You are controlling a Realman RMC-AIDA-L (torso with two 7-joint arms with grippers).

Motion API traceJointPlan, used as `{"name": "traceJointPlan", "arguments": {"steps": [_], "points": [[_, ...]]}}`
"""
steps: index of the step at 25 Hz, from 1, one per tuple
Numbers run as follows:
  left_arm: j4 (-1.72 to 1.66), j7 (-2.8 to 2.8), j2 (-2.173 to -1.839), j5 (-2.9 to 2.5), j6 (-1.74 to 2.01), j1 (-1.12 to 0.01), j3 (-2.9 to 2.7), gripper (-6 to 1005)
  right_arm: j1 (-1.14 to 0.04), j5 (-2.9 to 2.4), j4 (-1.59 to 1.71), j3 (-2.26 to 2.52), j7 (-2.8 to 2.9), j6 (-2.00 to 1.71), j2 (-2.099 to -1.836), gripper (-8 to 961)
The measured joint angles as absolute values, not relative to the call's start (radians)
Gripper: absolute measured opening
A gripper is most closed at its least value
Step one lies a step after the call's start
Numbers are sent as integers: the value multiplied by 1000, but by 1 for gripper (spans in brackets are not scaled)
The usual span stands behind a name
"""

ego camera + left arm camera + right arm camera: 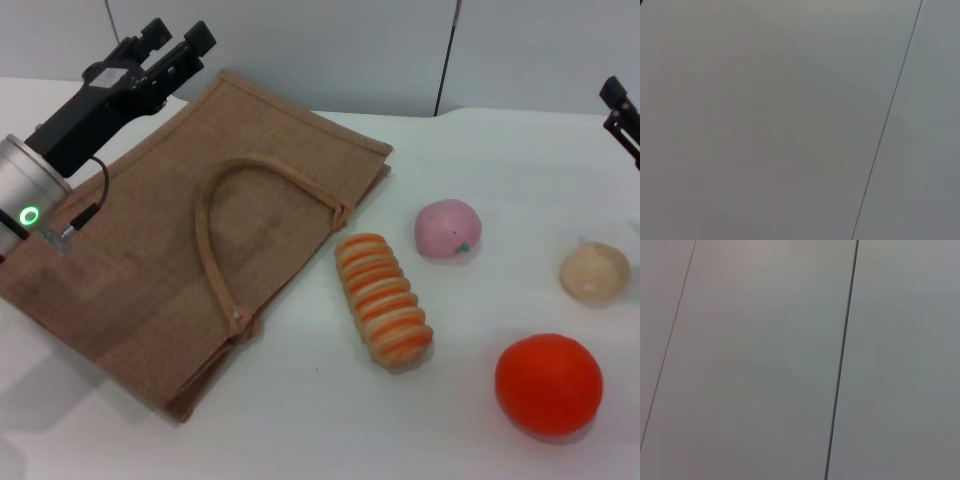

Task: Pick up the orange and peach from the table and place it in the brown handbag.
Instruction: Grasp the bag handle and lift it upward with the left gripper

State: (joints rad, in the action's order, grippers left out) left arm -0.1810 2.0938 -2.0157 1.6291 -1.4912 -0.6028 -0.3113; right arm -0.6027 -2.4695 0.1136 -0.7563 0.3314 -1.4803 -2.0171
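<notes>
We see the orange (pixel 548 385) near the table's (pixel 300 420) front edge, well apart from the flat brown handbag (pixel 150 250); the left gripper (pixel 178 42) (fingers wide open, empty) hangs over its far corner.

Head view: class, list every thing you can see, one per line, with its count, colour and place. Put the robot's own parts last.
handbag: 1, tan-brown, lying flat on the table's left half
striped ridged item: 1, orange and cream, just right of the handbag
peach: 1, pink, behind and right of the striped item
beige ball: 1, pale beige, right of the peach
orange: 1, red-orange, front right, nearest the camera
table: 1, white, under everything
left gripper: 1, black, above the handbag's far left corner
right gripper: 1, black, at the right edge, mostly cut off
</notes>
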Motion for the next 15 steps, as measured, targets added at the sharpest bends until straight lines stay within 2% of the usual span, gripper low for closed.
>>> {"name": "traceJointPlan", "arguments": {"steps": [12,15], "points": [[-181,2085,-2016,1628,-1477,-605,-311,857,-604,-2468,113,-756,332,-1480,-2017,758],[-202,2001,-2004,1610,-1435,-607,-321,857,-604,-2468,114,-755,333,-1480,-2017,758]]}}
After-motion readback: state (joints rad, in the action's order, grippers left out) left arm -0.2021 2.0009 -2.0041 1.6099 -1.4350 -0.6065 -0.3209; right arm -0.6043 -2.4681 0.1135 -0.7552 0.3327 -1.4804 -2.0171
